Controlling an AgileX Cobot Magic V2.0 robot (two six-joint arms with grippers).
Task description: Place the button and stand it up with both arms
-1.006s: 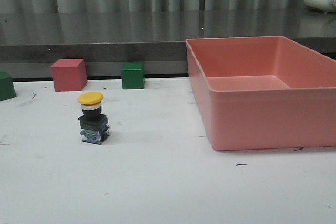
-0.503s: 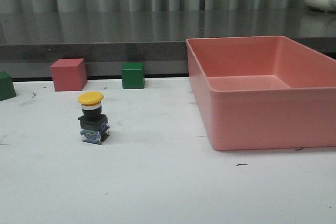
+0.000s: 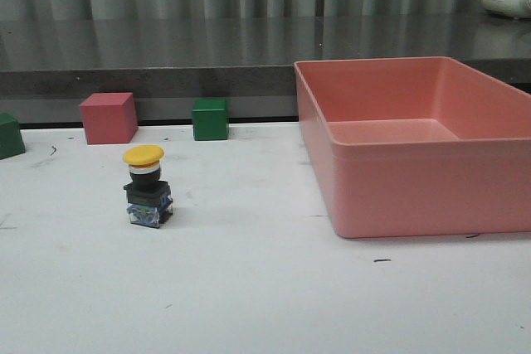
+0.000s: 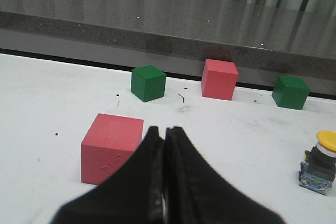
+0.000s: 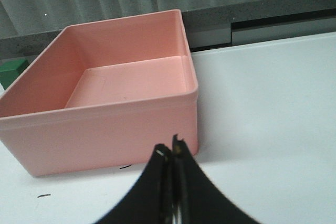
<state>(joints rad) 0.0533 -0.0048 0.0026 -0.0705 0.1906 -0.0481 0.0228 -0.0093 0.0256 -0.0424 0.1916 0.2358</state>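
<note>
On my front camera, starting at the far left edge of the white table (image 3: pixel 265 296), I see a green cube (image 3: pixel 10 136) partly cut off by the frame. Next along the back edge sits a pink cube (image 3: pixel 108 118), then a second green cube (image 3: pixel 210 119) a little to its right. In front of those two, well apart from them, the button (image 3: pixel 147 188) stands upright on its clear bluish base, yellow cap on top, with nothing touching it. Further right is the large pink bin (image 3: pixel 415 151), which looks hollow with nothing inside from what I can see.

Neither arm shows in the front view. From my left wrist camera, the left gripper (image 4: pixel 165 135) has its fingers pressed together with nothing between them; a pink cube (image 4: pixel 111 148) lies just beyond its tips, and the button (image 4: pixel 321 161) is off at the frame's edge, well away. From my right wrist camera, the right gripper (image 5: pixel 169 153) is likewise closed down on nothing, its tips pointing at the near wall of the pink bin (image 5: pixel 105 124)
</note>
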